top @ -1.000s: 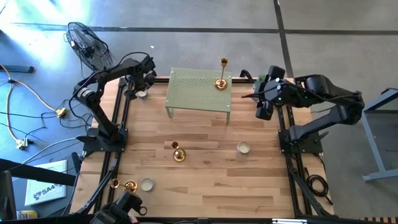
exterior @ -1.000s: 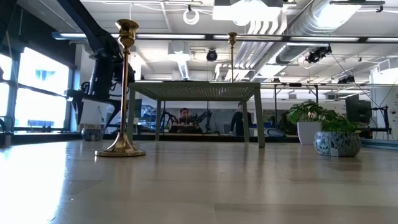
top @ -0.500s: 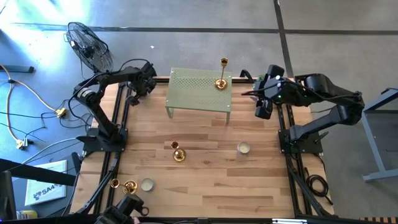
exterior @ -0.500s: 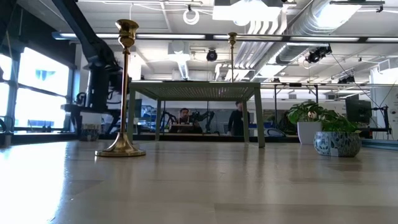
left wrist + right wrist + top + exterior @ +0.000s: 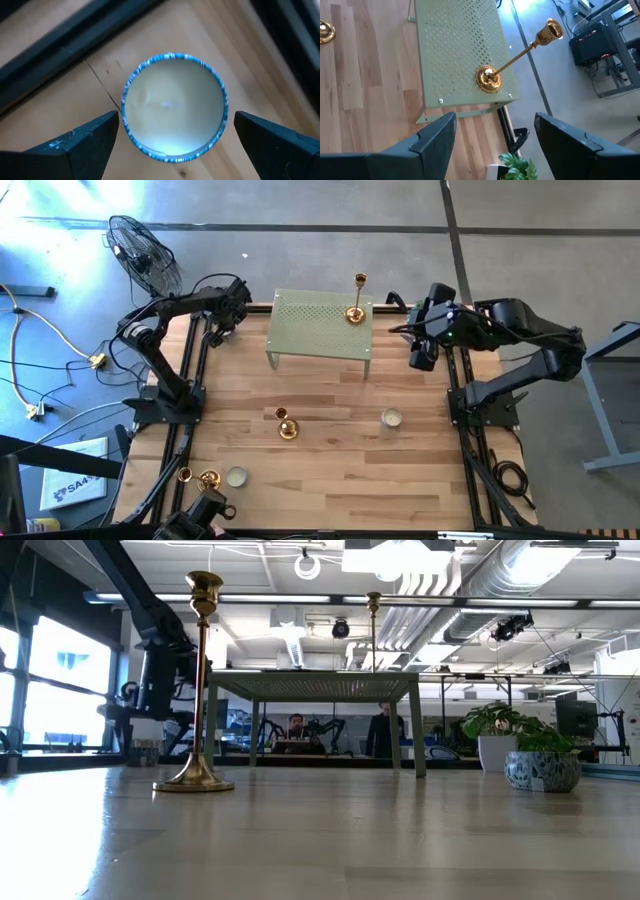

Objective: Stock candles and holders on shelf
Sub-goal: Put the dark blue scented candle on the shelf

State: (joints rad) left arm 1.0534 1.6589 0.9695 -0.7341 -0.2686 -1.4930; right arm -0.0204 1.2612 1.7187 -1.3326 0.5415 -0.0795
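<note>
risk here is a clipped rim: if the left gripper (image 5: 172,137) closes off-centre, the candle (image 5: 174,107) could skid toward the table's black frame rail (image 5: 75,45). candle sits on the wood at the far-left corner, between the wide-spread fingers (image 5: 80,142), untouched. right gripper (image 5: 495,137) hovers open beside the shelf (image 5: 457,55).

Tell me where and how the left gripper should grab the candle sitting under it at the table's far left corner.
Grip the candle across its round blue-and-white rim, coming straight down from above. It lies flat on the table, and the left gripper is already open, with one finger on either side of it, so closing there should pinch opposite sides of its low wall.
</note>
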